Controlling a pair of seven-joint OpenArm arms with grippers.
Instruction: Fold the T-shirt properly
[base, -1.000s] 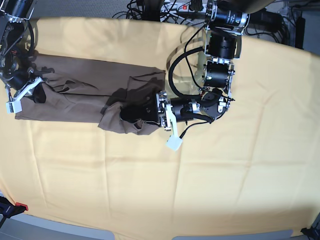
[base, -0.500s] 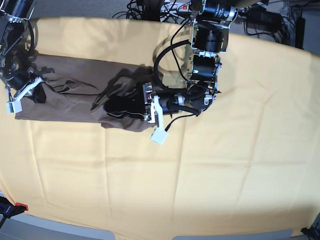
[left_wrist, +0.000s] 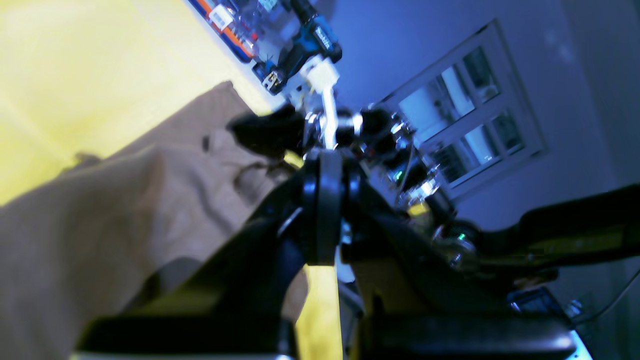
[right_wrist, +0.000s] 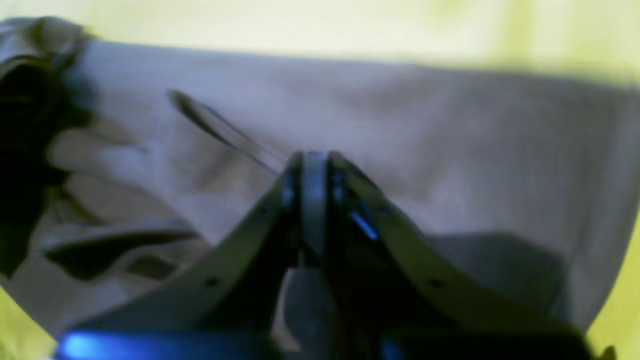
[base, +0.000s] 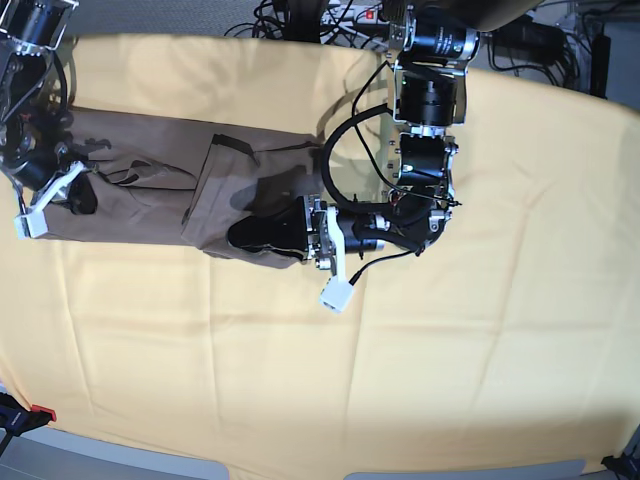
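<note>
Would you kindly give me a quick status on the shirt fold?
Left gripper shut, raised over T-shirt. Right gripper at its far end, state unclear. Shirt part-folded on yellow cloth. Nothing obstructing.

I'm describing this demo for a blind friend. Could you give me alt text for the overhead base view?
A taupe-brown T-shirt, partly folded, lies across the upper left of a large yellow cloth. The left gripper, reaching in from the right, is shut above the shirt's folded end. The right gripper sits over the shirt's far left end; whether it is gripping cannot be told.
</note>
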